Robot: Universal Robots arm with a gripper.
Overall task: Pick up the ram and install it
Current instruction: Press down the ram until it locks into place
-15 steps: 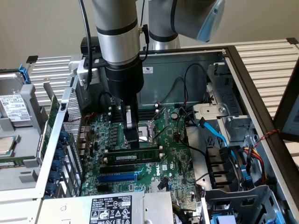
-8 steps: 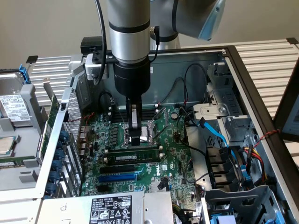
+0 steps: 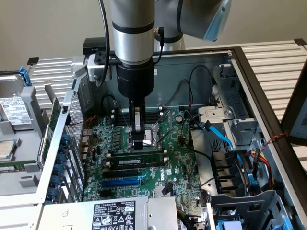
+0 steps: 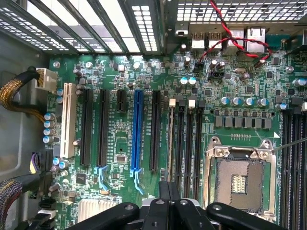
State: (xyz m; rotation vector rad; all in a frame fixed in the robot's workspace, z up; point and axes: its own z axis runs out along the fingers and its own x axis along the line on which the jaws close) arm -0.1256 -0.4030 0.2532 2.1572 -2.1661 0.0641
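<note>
Near the blue card slot (image 3: 122, 182), the ram (image 3: 137, 162) stood on edge in a memory slot of the green board (image 3: 177, 167). The hand (image 3: 139, 146) was closed tight, its tips right above the ram's middle; whether it pinched the ram could not be told. The processor socket (image 3: 156, 132) lay just beside it, toward the exterior view's back.

Robotics lab or electronics workshop bench. Industrial robot arm (image 3: 134, 48) reaches into an open desktop computer case (image 3: 201, 57), side panel off. Bare motherboard (image 3: 180, 158) directly under the jaws, loose cables (image 3: 221, 139) to the exterior view's right of them. Case sits on a slatted metal tabletop (image 3: 273, 52). Second stripped computer chassis (image 3: 19, 143) on the far side of the jaws from the cables. Plain beige wall (image 3: 48, 24) behind.
</note>
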